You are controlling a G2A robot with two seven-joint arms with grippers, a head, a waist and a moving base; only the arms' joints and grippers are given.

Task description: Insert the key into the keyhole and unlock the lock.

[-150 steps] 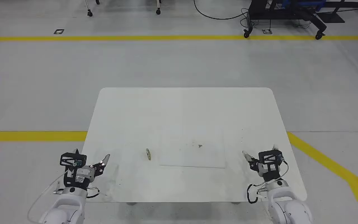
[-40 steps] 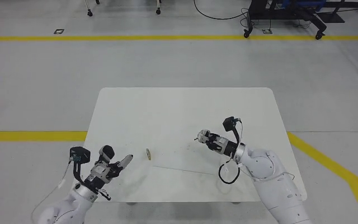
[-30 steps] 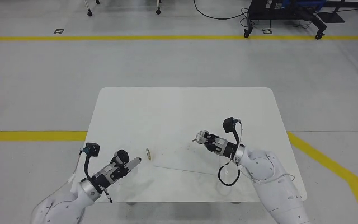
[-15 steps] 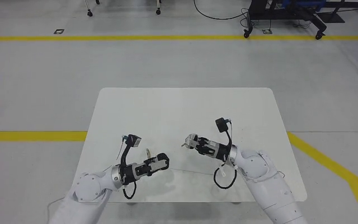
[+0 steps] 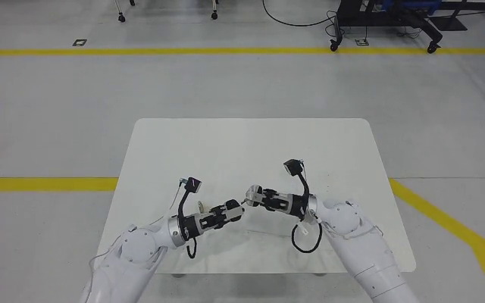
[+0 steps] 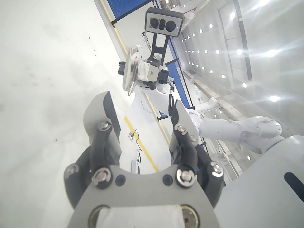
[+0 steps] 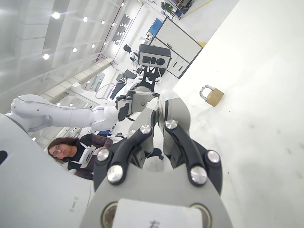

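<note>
A brass padlock (image 7: 212,95) with a silver shackle lies flat on the white table (image 5: 303,144). My right gripper (image 5: 254,195) hovers over the table's front middle, shut on the small key (image 6: 130,91), whose tip sticks out past the fingertips. In the right wrist view my right gripper (image 7: 160,103) has its fingers pressed together, and the key is hidden between them. My left gripper (image 6: 142,112) is open with nothing between its fingers. It faces the right gripper (image 6: 133,69) from close by, and in the top view my left gripper (image 5: 231,206) nearly meets it. The padlock is near the left forearm.
A thin, faint rectangular outline (image 5: 261,224) marks the tabletop under the grippers. The table's front edge (image 5: 250,271) runs just below both forearms. Yellow floor lines pass either side of the table.
The right gripper closed on the key where it lay and carried it left. The left arm swung in from the front left corner, past the padlock, to meet it.
</note>
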